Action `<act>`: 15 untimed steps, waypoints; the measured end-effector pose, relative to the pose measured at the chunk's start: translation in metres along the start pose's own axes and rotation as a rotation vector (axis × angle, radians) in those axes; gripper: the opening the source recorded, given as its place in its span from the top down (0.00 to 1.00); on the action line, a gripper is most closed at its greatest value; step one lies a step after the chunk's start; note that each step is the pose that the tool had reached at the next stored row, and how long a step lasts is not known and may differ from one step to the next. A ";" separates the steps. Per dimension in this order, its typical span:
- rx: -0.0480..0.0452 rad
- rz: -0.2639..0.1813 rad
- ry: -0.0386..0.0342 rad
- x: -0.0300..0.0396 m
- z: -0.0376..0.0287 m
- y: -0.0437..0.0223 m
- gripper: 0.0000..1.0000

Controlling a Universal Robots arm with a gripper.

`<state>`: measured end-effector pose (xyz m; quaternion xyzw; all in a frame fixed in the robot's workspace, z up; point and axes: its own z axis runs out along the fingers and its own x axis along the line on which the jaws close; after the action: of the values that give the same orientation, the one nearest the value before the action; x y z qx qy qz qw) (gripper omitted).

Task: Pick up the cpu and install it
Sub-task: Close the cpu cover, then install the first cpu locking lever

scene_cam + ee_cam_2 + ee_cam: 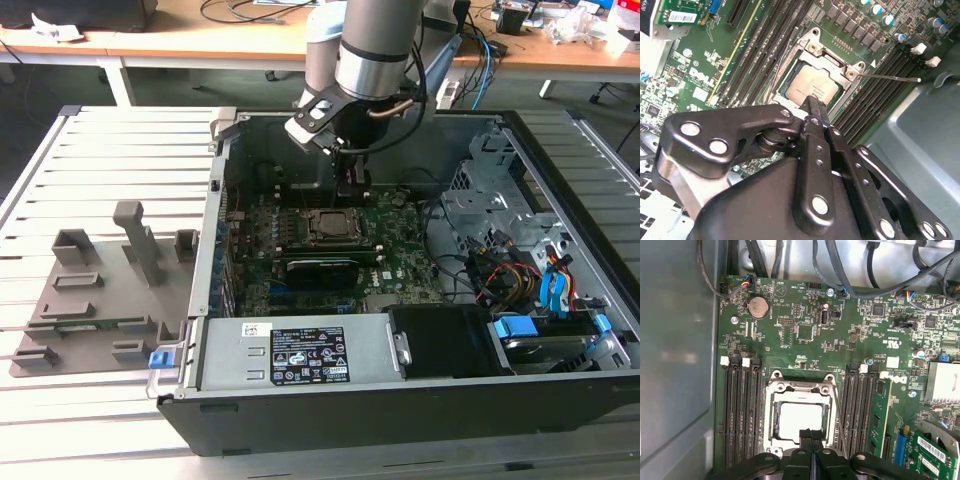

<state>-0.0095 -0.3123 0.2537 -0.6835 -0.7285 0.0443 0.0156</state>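
The cpu [801,422] lies flat inside the socket [775,390], its pale metal top facing up and the socket's metal frame around it on all sides; it looks seated, though whether it sits fully level in there I cannot tell. Right over the socket, the end effector [811,432] hangs with its two black fingers drawn together, nothing between them, and their tips at one edge of the chip, touching it or just above it. A thin lever rod [895,77] sticks out beside the socket, and rows of memory slots [740,410] flank the socket on the green motherboard [805,315]. The risk I see is uneven pressure: a push on that one edge could tip the chip in the socket and bend contacts beneath, or a sideways drag could scrape it out of alignment.
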 end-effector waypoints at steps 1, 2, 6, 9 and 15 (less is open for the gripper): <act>0.0000 0.000 0.0001 0.0000 -0.0013 -0.0001 0.89; 0.0000 0.000 0.0000 -0.0001 -0.0028 -0.0002 0.89; 0.0000 0.000 0.0000 -0.0005 -0.0120 -0.0010 0.89; 0.0000 0.000 0.0000 -0.0005 -0.0121 -0.0011 0.89; -0.0028 -0.072 -0.0063 -0.0005 -0.0122 -0.0010 0.89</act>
<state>-0.0095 -0.3123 0.2659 -0.6565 -0.7528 0.0449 0.0139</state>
